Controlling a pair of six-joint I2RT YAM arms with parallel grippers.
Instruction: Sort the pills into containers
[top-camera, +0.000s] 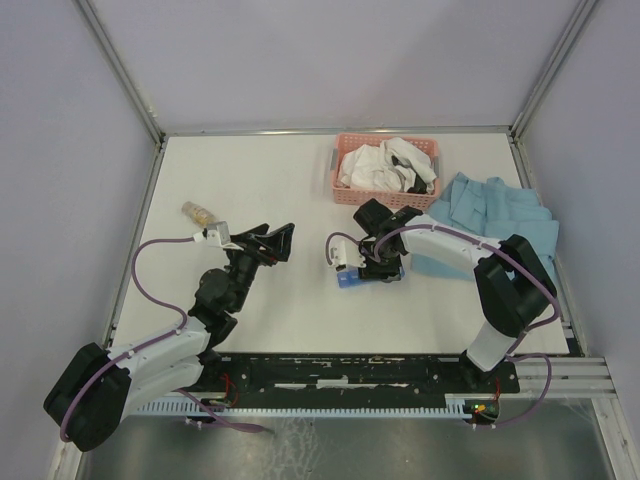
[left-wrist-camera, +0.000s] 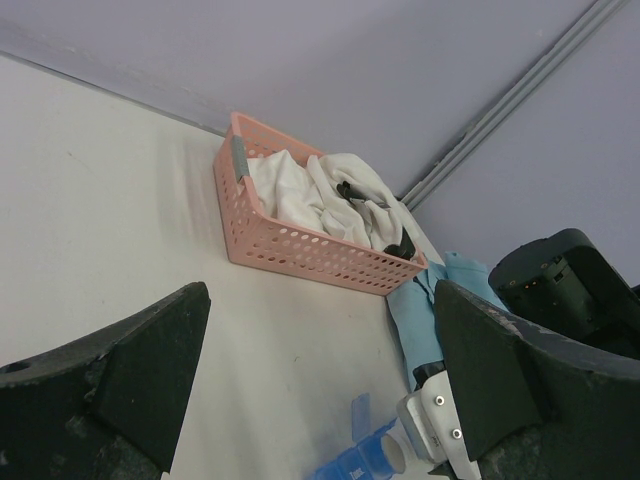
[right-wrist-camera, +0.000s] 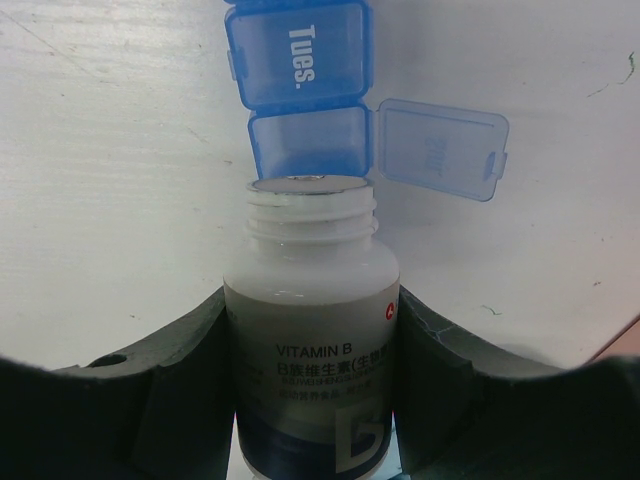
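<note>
Well, the right gripper (right-wrist-camera: 310, 355) has its jaws pinching a white plastic bottle labelled VITAMIN B (right-wrist-camera: 310, 320) by the body, one dark finger on each side. The bottle is tipped forward with its threaded neck exposed. Its mouth sits just at the edge of an open compartment of the narrow blue translucent plastic pill-organiser strip (right-wrist-camera: 300, 60). Whether mouth and strip touch, I cannot tell. That compartment's lid (right-wrist-camera: 440, 148) is flipped out to the side, and the next one along is shut and reads "Tues."

The strip lies flat on the white table (top-camera: 260, 180), a little right of the middle and somewhat towards the near edge, directly below the right gripper.

Off to the left of the middle, the left gripper (left-wrist-camera: 318, 385) hovers above the table with its jaws spread wide and nothing between them.

A pink slotted plastic basket of white cloth (top-camera: 345, 180) stands at the far edge. A crumpled light-blue cloth (top-camera: 500, 210) lies by the right edge, and a small clear bottle with tan contents (top-camera: 197, 212) lies on its side near the left edge.
</note>
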